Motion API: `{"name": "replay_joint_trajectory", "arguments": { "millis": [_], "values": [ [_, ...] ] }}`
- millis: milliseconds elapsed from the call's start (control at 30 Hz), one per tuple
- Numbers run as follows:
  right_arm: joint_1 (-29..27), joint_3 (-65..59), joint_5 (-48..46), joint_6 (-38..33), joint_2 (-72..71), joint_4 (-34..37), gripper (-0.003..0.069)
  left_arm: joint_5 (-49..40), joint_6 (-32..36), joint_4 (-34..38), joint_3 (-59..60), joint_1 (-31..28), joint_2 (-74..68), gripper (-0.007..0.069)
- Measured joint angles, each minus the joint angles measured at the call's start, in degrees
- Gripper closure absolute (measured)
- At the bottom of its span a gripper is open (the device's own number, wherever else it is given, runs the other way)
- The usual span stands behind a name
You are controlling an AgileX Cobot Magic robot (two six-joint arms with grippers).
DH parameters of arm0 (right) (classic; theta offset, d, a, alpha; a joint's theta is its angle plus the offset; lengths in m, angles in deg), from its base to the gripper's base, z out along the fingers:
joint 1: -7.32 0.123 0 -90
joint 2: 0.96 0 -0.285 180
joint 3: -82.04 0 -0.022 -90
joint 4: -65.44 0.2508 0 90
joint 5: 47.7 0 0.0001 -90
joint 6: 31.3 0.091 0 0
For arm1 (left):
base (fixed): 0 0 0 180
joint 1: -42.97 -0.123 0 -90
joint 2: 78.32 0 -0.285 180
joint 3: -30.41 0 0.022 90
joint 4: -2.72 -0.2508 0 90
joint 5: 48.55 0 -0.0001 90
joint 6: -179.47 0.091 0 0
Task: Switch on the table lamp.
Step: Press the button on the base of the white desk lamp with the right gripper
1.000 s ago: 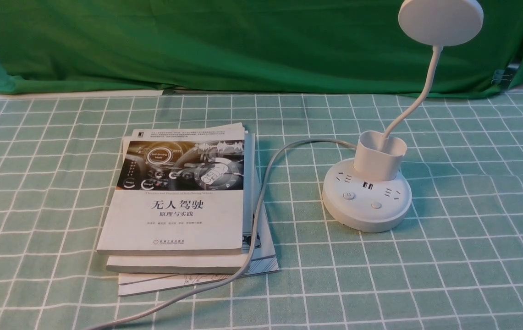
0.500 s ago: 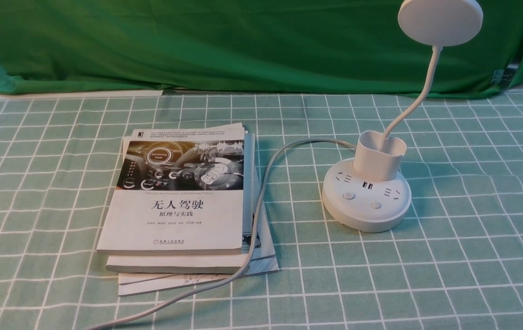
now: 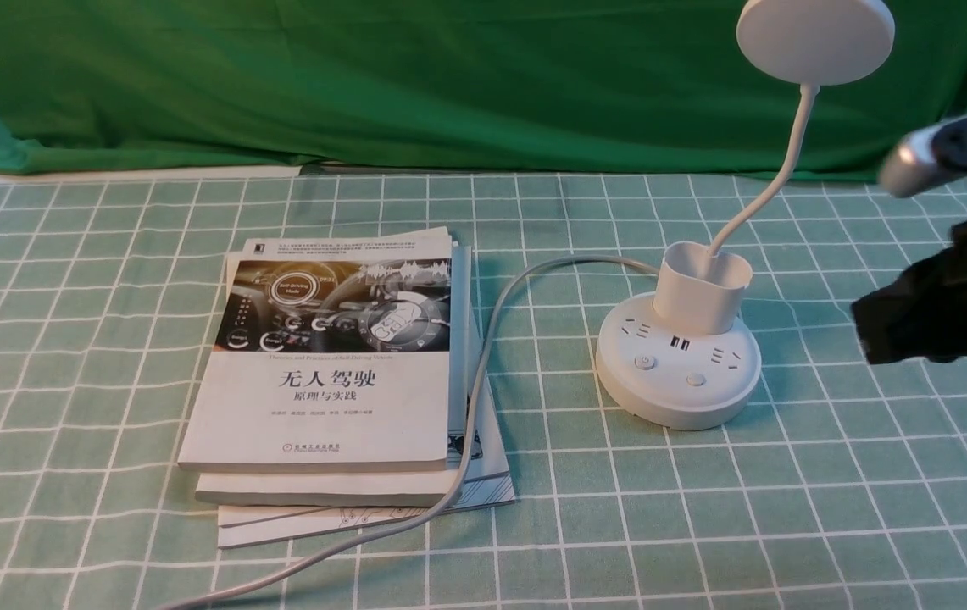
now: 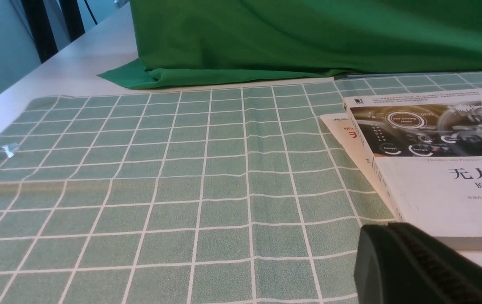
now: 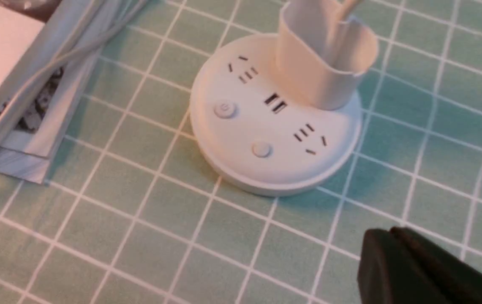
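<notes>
Front view: the table lamp (image 3: 678, 364) is seen standing right of centre on the checked counter (image 3: 68, 339), with stacked books (image 3: 330, 381) at its left. The right claw (image 3: 873, 326), blurred, is held at the frame's right edge, apart from the lamp. Both it and the left claw (image 4: 388, 232) are shown closed, holding nothing.

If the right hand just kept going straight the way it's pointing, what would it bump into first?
Probably the table lamp's round base: it lies ahead of the right hand, with only tablecloth between them. Depth is unclear, so it might strike the cup-shaped holder instead.
</notes>
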Motion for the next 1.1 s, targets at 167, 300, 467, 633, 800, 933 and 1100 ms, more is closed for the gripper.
{"name": "replay_joint_trajectory", "arguments": {
  "millis": [167, 300, 467, 633, 800, 933, 1100],
  "values": [
    [2.15, 4.25, 0.08, -0.58, 8.77, 0.07, 0.0631, 0.00, 0.00, 0.00, 0.00, 0.00, 0.00, 0.0603],
    [4.31, 7.49, 0.80, -0.95, 15.97, 0.07, 0.0631, 0.00, 0.00, 0.00, 0.00, 0.00, 0.00, 0.0603],
    [6.30, 8.77, 3.07, -0.95, 21.92, 0.19, 0.0630, 0.00, 0.00, 0.00, 0.00, 0.00, 0.00, 0.0603],
    [6.56, 8.90, 6.78, -0.95, 25.18, 0.20, 0.0629, 0.00, 0.00, -0.33, 0.00, 0.00, 0.00, 0.0603],
    [6.56, 8.95, 8.82, -0.95, 26.98, 0.20, 0.0629, 0.00, 0.00, -0.33, 0.00, 0.00, 0.00, 0.0603],
    [6.56, 8.95, 9.16, -0.95, 27.57, 0.20, 0.0625, 0.00, 0.00, -0.33, 0.00, 0.00, 0.00, 0.0603],
    [6.56, 8.96, 9.21, -0.95, 28.15, 0.20, 0.0620, 0.00, 0.00, 0.00, 0.00, 0.00, 0.00, 0.0603]
  ]
}}
